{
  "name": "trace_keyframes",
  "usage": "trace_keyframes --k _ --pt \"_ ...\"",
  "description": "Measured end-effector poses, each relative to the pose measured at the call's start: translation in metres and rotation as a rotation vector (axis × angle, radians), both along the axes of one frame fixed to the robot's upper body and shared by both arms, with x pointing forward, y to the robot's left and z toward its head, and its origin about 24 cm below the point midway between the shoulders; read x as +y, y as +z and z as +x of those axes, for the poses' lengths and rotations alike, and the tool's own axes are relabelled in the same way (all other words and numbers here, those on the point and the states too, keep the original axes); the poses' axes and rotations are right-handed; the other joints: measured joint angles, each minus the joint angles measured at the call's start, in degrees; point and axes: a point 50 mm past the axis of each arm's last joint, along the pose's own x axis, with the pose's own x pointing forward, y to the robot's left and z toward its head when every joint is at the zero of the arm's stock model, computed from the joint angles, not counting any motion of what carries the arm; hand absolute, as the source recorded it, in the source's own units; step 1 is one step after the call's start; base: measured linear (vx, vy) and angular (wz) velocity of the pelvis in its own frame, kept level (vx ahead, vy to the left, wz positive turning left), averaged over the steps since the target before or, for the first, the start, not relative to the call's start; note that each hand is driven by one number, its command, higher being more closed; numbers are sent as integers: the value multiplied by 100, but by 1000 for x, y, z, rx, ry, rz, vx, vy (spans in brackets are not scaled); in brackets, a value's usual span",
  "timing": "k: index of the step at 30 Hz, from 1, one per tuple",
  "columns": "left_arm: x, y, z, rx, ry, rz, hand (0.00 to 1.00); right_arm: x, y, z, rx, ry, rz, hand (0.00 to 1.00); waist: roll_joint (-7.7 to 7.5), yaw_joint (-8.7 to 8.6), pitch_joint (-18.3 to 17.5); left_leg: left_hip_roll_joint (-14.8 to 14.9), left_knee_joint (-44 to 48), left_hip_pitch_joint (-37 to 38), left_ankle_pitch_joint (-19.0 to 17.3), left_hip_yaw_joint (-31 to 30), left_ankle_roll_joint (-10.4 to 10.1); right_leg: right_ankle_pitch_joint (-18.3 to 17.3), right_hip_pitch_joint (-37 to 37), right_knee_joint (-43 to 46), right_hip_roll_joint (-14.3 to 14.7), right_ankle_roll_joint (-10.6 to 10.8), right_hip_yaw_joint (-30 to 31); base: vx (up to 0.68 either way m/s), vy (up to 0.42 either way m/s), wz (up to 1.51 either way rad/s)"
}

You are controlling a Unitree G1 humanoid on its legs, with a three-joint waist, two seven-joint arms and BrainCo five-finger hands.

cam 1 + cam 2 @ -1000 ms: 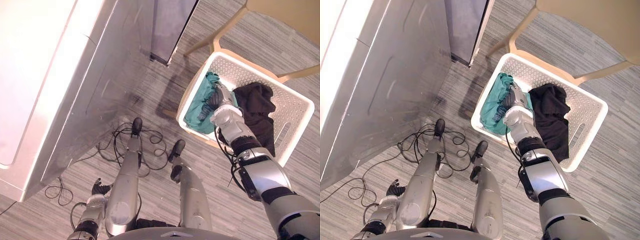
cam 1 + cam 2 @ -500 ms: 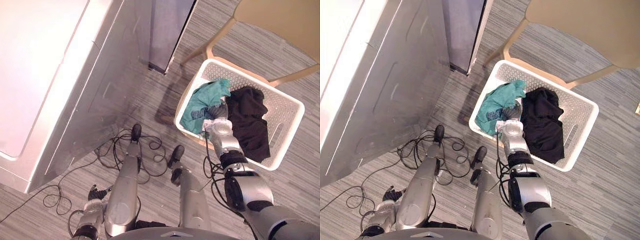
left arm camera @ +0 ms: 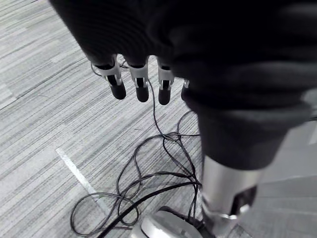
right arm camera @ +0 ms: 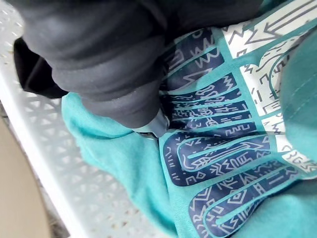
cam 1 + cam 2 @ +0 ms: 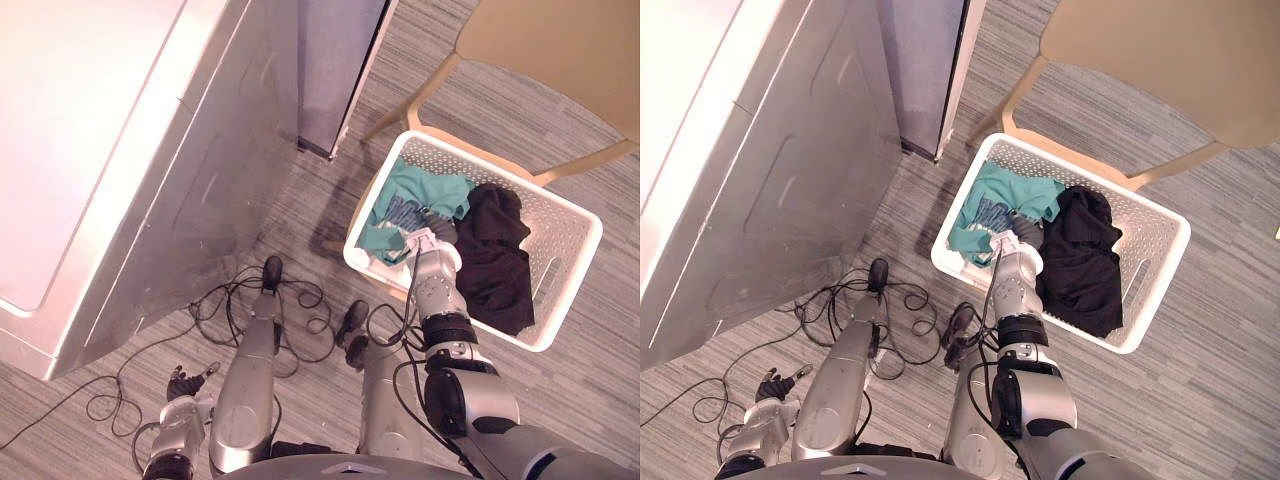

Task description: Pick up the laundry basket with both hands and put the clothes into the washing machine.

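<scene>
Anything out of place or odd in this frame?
Nothing spilled or damaged. The odd part: the right hand is in the laundry basket on the teal shirt, while the left hand hangs low, far from the basket.

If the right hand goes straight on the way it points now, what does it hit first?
The teal shirt. The right hand points down into the basket and looks to be on or just above the cloth, though depth is unclear. The basket itself would likely come next.
</scene>
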Motion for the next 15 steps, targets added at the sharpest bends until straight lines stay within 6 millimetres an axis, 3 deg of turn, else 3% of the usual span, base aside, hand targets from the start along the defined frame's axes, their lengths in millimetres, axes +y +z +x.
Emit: trace_keyframes --k 7,15 --pt "2 -3 -7 20 4 1 0 0 15 -11 -144 -29 86 100 10 -98 6 -134 -56 566 -111 -106 -23 -318 521 264 -193 17 -131 35 -35 17" --pt "2 -12 -27 88 1 -29 0 18 7 -38 -243 24 159 100 78 -239 -95 -269 -212 1453 -234 -149 -22 -615 1396 363 -381 95 -299 14 -30 12"
